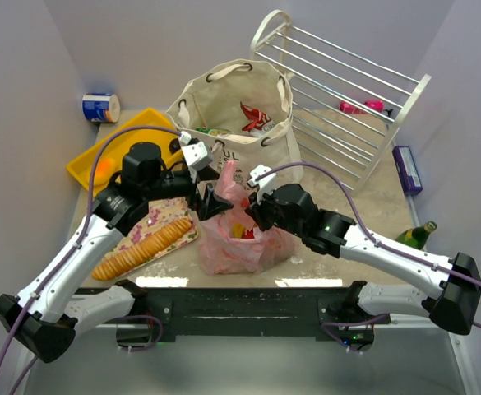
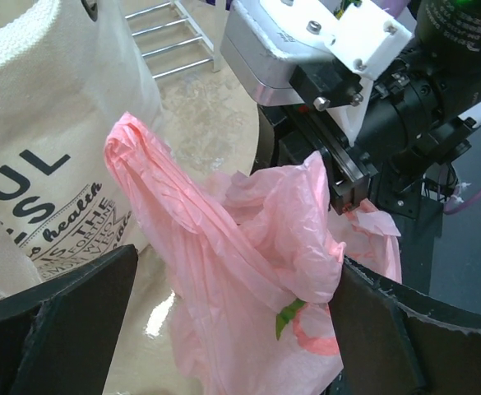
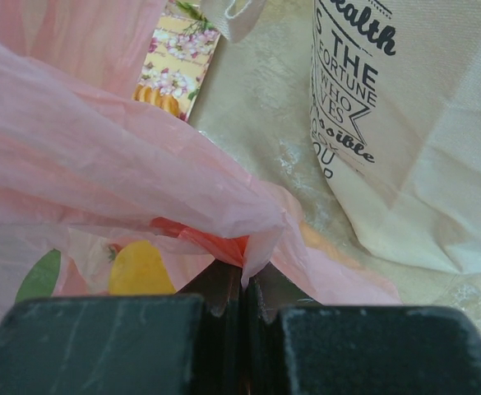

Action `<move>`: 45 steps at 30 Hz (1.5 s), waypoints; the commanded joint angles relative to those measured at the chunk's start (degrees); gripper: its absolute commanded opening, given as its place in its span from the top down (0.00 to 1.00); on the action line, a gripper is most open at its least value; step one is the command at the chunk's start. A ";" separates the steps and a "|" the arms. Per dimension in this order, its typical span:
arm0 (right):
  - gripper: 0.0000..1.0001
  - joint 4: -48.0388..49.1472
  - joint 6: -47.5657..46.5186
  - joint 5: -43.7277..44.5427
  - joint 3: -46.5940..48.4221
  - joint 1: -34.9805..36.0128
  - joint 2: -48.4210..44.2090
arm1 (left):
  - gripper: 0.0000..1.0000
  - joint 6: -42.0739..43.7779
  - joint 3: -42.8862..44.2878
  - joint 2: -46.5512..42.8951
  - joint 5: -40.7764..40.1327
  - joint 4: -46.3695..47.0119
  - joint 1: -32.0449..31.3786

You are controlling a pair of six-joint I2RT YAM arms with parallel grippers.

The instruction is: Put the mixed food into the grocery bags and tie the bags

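Note:
The thin pink plastic bag [image 1: 242,240] sits at the table's near middle, with yellow fruit [image 3: 141,267] and something red [image 3: 207,241] showing through it. My right gripper [image 1: 253,216] is shut on a fold of the bag's top edge [image 3: 244,255]. My left gripper [image 1: 210,202] is open, its fingers [image 2: 76,317] wide apart either side of a raised twisted strip of the bag [image 2: 224,247], not clamping it. The cream canvas tote [image 1: 238,123] stands just behind, with a red packet [image 1: 255,116] inside. Its black lettering shows in the left wrist view [image 2: 34,197].
A long tan bread loaf [image 1: 144,247] lies on a floral plate [image 1: 159,212] at the left. A yellow tray [image 1: 113,156] and a blue-and-white can [image 1: 100,107] are at back left. A white wire rack [image 1: 347,107], a purple box [image 1: 406,169] and a green bottle [image 1: 417,234] are at right.

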 commanded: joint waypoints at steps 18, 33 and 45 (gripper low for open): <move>1.00 0.05 -1.53 -1.66 2.83 -0.09 -0.61 | 0.05 -8.63 -3.69 3.88 2.63 13.72 -0.46; 0.32 -4.17 4.26 -9.74 7.74 -0.26 -8.87 | 0.97 -6.88 -8.96 4.15 6.40 19.35 -0.46; 0.39 -2.24 14.73 -20.65 18.65 -10.81 -3.34 | 1.00 -5.47 -10.37 2.65 10.54 22.16 -0.81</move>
